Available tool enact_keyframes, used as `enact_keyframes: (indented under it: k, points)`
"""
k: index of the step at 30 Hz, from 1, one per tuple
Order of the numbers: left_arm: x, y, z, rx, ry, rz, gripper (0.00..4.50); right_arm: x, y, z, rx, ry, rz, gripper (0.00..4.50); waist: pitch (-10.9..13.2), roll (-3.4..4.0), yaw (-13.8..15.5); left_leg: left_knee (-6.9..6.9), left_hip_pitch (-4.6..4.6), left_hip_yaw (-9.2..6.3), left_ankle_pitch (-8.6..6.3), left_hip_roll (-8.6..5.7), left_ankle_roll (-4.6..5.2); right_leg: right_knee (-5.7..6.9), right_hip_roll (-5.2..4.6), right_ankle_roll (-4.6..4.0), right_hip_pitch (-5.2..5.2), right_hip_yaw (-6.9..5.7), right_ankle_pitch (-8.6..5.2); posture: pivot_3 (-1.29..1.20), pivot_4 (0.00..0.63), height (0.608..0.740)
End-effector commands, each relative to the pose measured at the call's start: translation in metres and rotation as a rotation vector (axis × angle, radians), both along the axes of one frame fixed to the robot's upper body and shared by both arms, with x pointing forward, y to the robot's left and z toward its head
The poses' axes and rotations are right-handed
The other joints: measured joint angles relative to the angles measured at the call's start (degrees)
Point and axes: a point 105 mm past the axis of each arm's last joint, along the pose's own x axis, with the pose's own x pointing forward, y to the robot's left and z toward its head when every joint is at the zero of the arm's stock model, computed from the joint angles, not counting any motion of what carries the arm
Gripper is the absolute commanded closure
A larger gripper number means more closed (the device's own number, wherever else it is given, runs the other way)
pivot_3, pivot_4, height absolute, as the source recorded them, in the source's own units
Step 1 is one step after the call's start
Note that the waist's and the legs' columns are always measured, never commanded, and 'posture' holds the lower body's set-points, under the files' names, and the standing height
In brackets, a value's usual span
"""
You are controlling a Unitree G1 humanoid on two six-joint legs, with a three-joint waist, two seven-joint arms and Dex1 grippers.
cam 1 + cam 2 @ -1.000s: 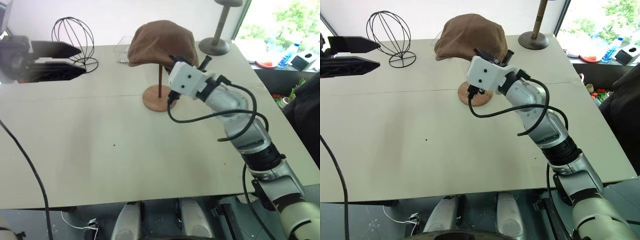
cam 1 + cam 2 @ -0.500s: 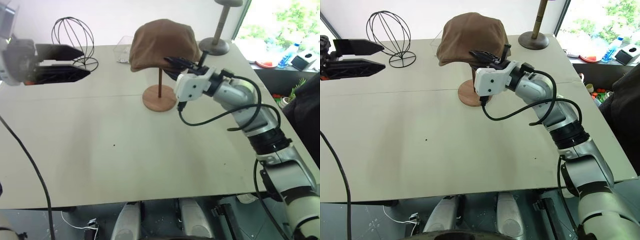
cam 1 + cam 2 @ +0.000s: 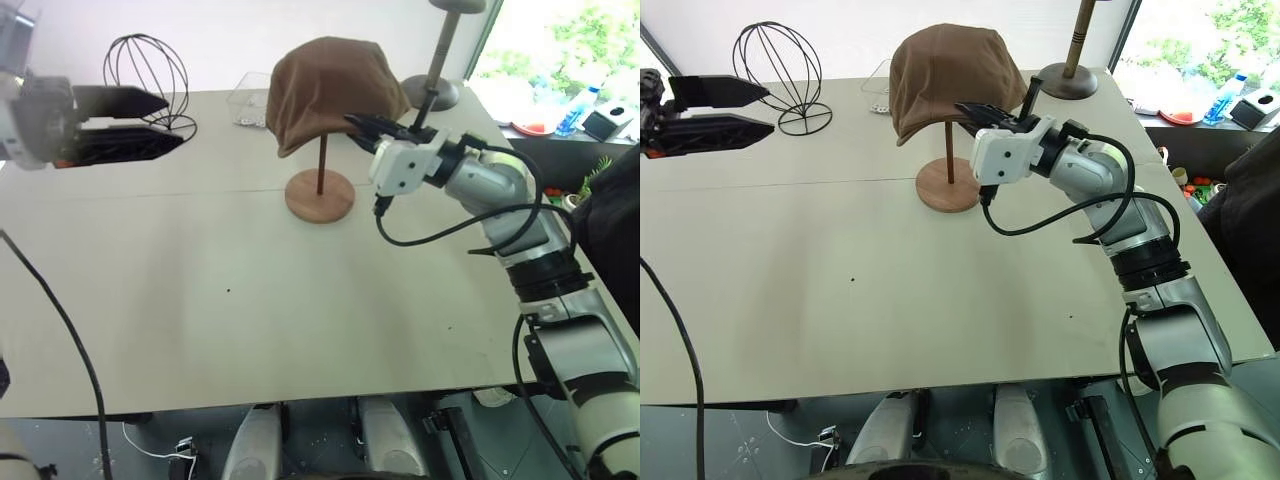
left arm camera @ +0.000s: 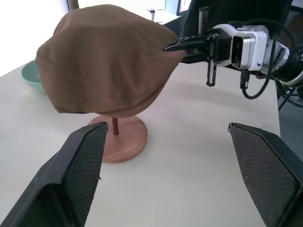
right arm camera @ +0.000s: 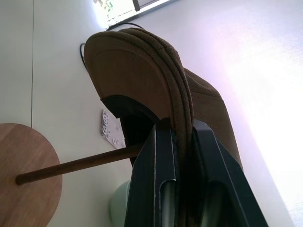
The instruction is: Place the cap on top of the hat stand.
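The brown cap lies draped over the top of the wooden hat stand, tilted, with its left side hanging low. The stand's thin pole and round base show below it; its top disc is hidden under the cap. My right gripper reaches in from the right, shut on the cap's rim, which is pinched between its two fingers. My left gripper hovers open at the far left, well away from the stand, pointing toward it. In the left wrist view the cap lies ahead of its open fingers.
A black wire globe stand is at the table's back left. A grey metal pedestal stand stands at the back right, close behind my right arm. A small clear container and a teal bowl sit behind the cap. The table ends near my right arm.
My right gripper has moved right and swung level, closing on the cap's rim. The cap has shifted right and tipped, its left side now hanging lower. The left arm has stayed put.
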Motion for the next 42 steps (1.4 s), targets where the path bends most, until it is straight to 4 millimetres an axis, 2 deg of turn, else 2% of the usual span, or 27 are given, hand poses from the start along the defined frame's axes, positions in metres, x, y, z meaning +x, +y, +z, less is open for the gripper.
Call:
enact_keyframes:
  k: [1, 2, 3, 5, 10, 14, 18, 23, 25, 28, 34, 39, 42]
  points:
    - [-0.006, 0.001, 0.018, -0.008, -0.081, -0.001, 0.23, -0.004, -0.001, 0.01, 0.06, 0.007, 0.012, 4.08, 0.0, 0.0, -0.01, 0.0, 0.0, 0.0, 0.0, 0.0, 0.0, 0.0, 0.0, 0.0, 0.0, 0.0, 0.0, 0.0, 0.15, 0.74]
    - [-0.006, 0.001, 0.018, -0.008, -0.081, -0.001, 0.23, -0.005, -0.001, 0.008, 0.063, 0.015, 0.012, 3.65, 0.0, 0.0, 0.03, 0.0, 0.0, 0.0, 0.0, 0.0, 0.0, 0.0, 0.0, 0.0, 0.0, 0.0, 0.0, 0.0, 0.15, 0.74]
    - [-0.006, 0.001, 0.018, -0.007, -0.08, -0.001, 0.23, -0.006, 0.0, 0.007, 0.063, 0.022, 0.011, 3.43, 0.0, 0.0, 0.07, 0.0, 0.0, 0.0, 0.0, 0.0, 0.0, 0.0, 0.0, 0.0, 0.0, 0.0, 0.0, 0.0, 0.15, 0.74]
    - [-0.006, 0.001, 0.018, -0.007, -0.079, -0.002, 0.23, -0.009, 0.002, 0.003, 0.052, 0.039, 0.012, 2.53, 0.0, 0.0, 0.07, 0.01, 0.0, -0.01, 0.0, -0.01, 0.0, 0.02, 0.0, 0.0, 0.0, 0.0, 0.0, 0.0, 0.15, 0.74]
    - [-0.004, 0.001, 0.016, -0.002, -0.073, -0.003, 0.23, -0.029, 0.001, -0.006, 0.057, 0.097, 0.033, 2.53, 0.0, 0.0, 0.05, 0.02, 0.0, -0.01, 0.0, 0.0, 0.0, 0.06, 0.0, 0.0, 0.0, 0.0, 0.0, 0.0, 0.15, 0.74]
    - [-0.004, 0.004, 0.014, 0.009, -0.066, -0.002, 0.23, -0.051, -0.013, -0.003, 0.092, 0.203, 0.074, 2.53, 0.0, 0.0, 0.2, 0.04, 0.0, -0.01, 0.0, -0.01, 0.0, 0.06, -0.01, 0.0, 0.01, 0.0, 0.0, 0.0, 0.15, 0.74]
    - [-0.004, 0.011, 0.011, 0.021, -0.062, 0.017, 0.23, -0.075, -0.047, 0.008, 0.084, 0.441, 0.117, 2.53, 0.02, 0.04, 0.35, 0.09, 0.0, -0.01, 0.0, 0.0, 0.01, 0.06, -0.01, 0.0, 0.05, 0.0, 0.0, 0.0, 0.15, 0.74]
    - [-0.006, 0.017, 0.011, 0.05, -0.066, 0.024, 0.23, -0.089, -0.097, 0.016, 0.027, 0.8, 0.091, 2.53, 0.01, 0.01, 0.31, 0.14, 0.04, 0.0, -0.02, 0.04, 0.04, 0.05, 0.0, -0.02, 0.1, -0.01, -0.01, 0.0, 0.15, 0.74]
    - [-0.009, 0.022, 0.009, 0.072, -0.059, 0.023, 0.23, -0.084, -0.12, 0.028, 0.078, 0.907, 0.067, 2.53, 0.01, 0.02, 0.1, 0.15, 0.06, 0.04, -0.04, 0.05, 0.07, 0.04, 0.01, -0.05, 0.13, 0.0, -0.03, 0.0, 0.15, 0.74]
    - [-0.013, 0.029, 0.01, 0.099, -0.052, 0.025, 0.23, -0.072, -0.141, 0.049, 0.179, 1.003, 0.036, 2.53, 0.07, 0.12, -0.29, 0.13, 0.14, 0.23, -0.06, 0.09, 0.1, 0.0, 0.0, -0.22, 0.11, 0.11, -0.08, 0.0, 0.15, 0.74]
    - [-0.019, 0.046, 0.016, 0.128, -0.063, 0.077, 0.23, -0.063, -0.15, 0.077, 0.24, 1.139, 0.075, 2.53, 0.1, 0.16, -0.18, -0.03, 0.19, 0.47, -0.12, 0.27, 0.19, -0.01, 0.1, -0.24, -0.06, 0.17, -0.07, 0.0, 0.15, 0.74]
    - [-0.022, 0.052, 0.022, 0.117, -0.082, 0.108, 0.23, -0.051, -0.149, 0.08, 0.256, 1.16, 0.072, 2.53, 0.1, 0.15, -0.12, -0.07, 0.14, 0.55, -0.14, 0.28, 0.2, -0.08, 0.08, -0.13, -0.1, 0.2, -0.03, 0.0, 0.15, 0.74]
    - [-0.025, 0.052, 0.021, 0.124, -0.077, 0.111, 0.23, -0.047, -0.147, 0.074, 0.227, 1.159, 0.068, 1.62, 0.12, 0.17, -0.05, -0.06, 0.14, 0.57, -0.14, 0.28, 0.2, -0.07, 0.08, -0.13, -0.1, 0.22, -0.02, 0.0, 0.15, 0.74]
